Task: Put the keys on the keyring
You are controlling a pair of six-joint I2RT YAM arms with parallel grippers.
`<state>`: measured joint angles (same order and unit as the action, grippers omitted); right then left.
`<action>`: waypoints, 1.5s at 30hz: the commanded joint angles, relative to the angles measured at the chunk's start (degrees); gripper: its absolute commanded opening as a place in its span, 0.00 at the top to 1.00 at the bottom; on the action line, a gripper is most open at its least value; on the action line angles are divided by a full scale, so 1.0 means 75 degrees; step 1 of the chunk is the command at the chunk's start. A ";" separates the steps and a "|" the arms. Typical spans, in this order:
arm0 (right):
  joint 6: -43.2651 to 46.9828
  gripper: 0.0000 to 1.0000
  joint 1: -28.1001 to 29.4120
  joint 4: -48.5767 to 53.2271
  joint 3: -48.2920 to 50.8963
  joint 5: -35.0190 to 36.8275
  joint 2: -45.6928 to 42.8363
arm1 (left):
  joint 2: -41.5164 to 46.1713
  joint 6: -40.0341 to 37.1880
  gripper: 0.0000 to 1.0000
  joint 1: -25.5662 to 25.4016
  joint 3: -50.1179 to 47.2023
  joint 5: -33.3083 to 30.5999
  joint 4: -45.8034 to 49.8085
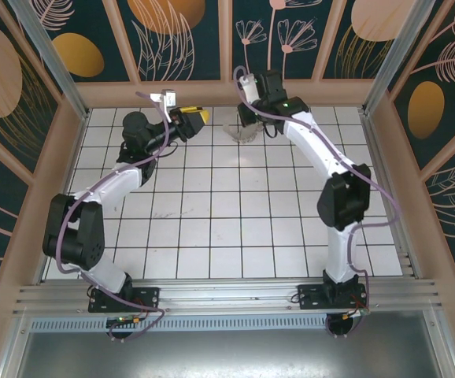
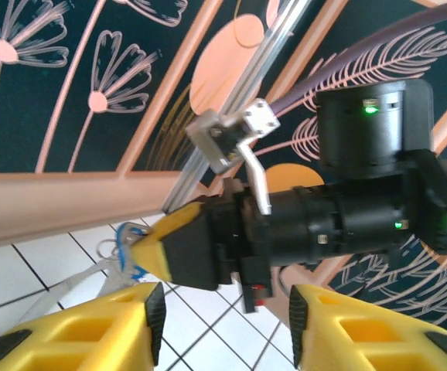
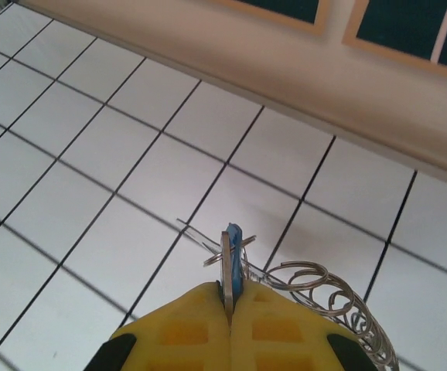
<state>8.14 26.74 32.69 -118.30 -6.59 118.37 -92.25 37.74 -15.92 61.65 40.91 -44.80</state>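
My right gripper [image 3: 230, 300] is shut on the key [image 3: 231, 251], which stands edge-on between the fingers with its blue head and silver blade poking out above them. The keyring [image 3: 195, 233] shows as a thin wire crossing the key, with a fringe of small silvery rings [image 3: 325, 284] trailing right, well above the tiles. From above, the right gripper [image 1: 248, 124] holds this bundle [image 1: 238, 135] near the back wall. My left gripper [image 2: 225, 325] is open and holds nothing; it faces the right gripper's yellow fingers [image 2: 158, 246] and the blue key [image 2: 127, 249]. The left gripper [image 1: 194, 118] hovers to the left of the bundle.
The tan back wall rail [image 1: 227, 93] runs close behind both grippers. A white tiled floor [image 1: 227, 213] stretches toward the arm bases. The right arm's black wrist and camera mount [image 2: 363, 193] sit right in front of the left fingers.
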 commanded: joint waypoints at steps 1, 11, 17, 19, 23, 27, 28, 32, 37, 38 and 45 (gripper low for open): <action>0.0377 1.00 0.0026 0.0717 -0.1578 0.0203 0.0899 | 0.0419 -0.0328 0.34 0.0151 -0.0234 -0.0420 0.0269; -0.0367 1.00 0.0206 -0.0281 -0.0963 -0.0559 0.1435 | 0.1429 -0.0900 0.01 0.0195 -0.0614 -0.1360 0.0999; -0.0887 1.00 0.0682 -0.1237 0.0966 -0.0670 0.0669 | 0.1643 -0.0907 0.01 0.0189 -0.0743 -0.1489 0.1104; -0.1030 1.00 0.0847 -0.1451 0.1565 -0.0617 0.0412 | 0.1681 -0.0847 0.01 0.0198 -0.0743 -0.1468 0.1043; -0.1276 1.00 0.1050 -0.1642 0.2443 -0.0581 0.0003 | 0.1687 -0.0734 0.01 0.0194 -0.0953 -0.1378 0.0947; -0.1554 1.00 0.1110 -0.1628 0.2952 -0.0792 -0.0192 | 0.1682 -0.0655 0.01 0.0200 -0.1012 -0.1306 0.0860; -0.1637 1.00 0.1110 -0.1628 0.3064 -0.0907 -0.0216 | 0.1680 -0.0632 0.01 0.0198 -0.1035 -0.1306 0.0832; -0.2033 1.00 0.1122 -0.1613 0.3407 -0.1541 -0.0239 | 0.1678 -0.0584 0.01 0.0187 -0.1090 -0.1321 0.0749; -0.2631 1.00 0.1134 -0.1912 0.3982 -0.2214 -0.0297 | 0.1633 -0.0520 0.01 0.0194 -0.1102 -0.1303 0.0678; -0.2748 1.00 0.1140 -0.1965 0.4092 -0.2332 -0.0299 | 0.1623 -0.0518 0.01 0.0196 -0.1104 -0.1293 0.0668; -0.3486 1.00 0.1159 -0.2378 0.4740 -0.2939 -0.0265 | 0.1533 -0.0485 0.01 0.0183 -0.1003 -0.1219 0.0643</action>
<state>-14.17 35.24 18.06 -84.20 -24.43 118.96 -80.73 33.30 -14.83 53.93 30.98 -37.17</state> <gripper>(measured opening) 0.046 0.988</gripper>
